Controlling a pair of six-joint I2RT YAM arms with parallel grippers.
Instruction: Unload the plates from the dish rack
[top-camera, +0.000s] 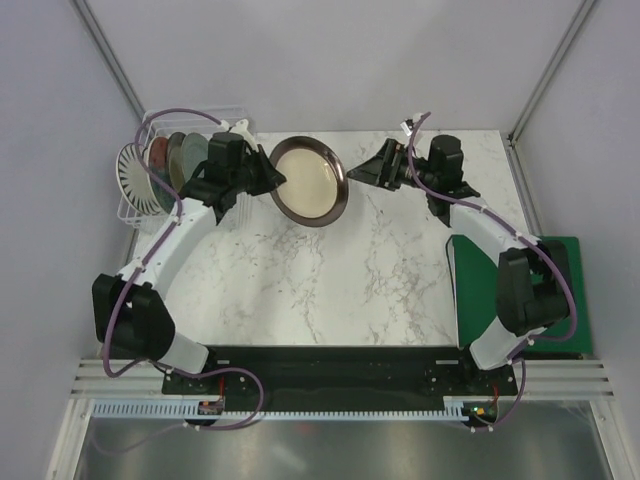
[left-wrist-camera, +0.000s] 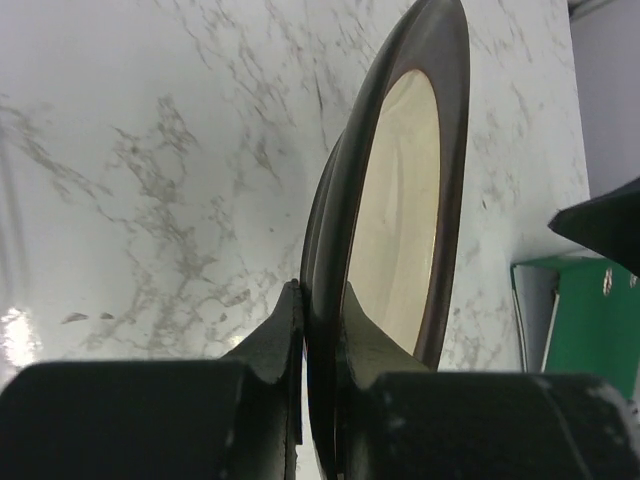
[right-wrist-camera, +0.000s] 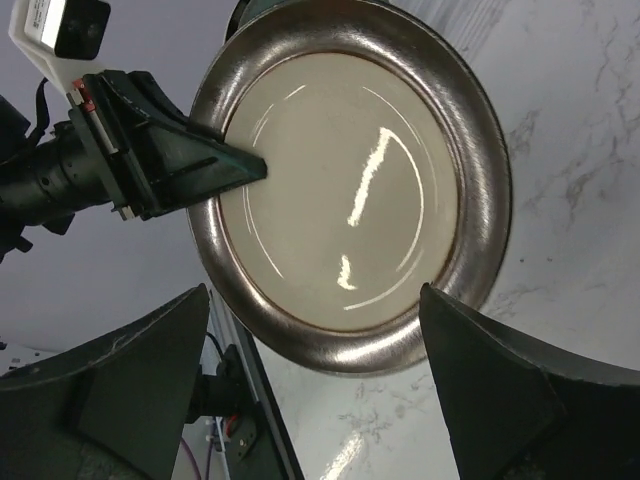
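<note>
My left gripper (top-camera: 268, 177) is shut on the rim of the beige-centred brown plate (top-camera: 309, 181) and holds it on edge above the marble table, just right of the dish rack (top-camera: 140, 180). In the left wrist view both fingers (left-wrist-camera: 285, 330) pinch the plate (left-wrist-camera: 400, 220) edge-on. My right gripper (top-camera: 372, 168) is open, its jaws spread wide, close to the plate's right rim and apart from it. The right wrist view shows the plate's face (right-wrist-camera: 345, 180) and the left gripper's finger (right-wrist-camera: 190, 165) on it. Several other plates (top-camera: 160, 165) stand in the rack.
A flat green board (top-camera: 480, 290) lies at the table's right edge beside the right arm. The rack stands at the far left corner against the grey wall. Marble table surface (top-camera: 340, 280) spreads between the arms.
</note>
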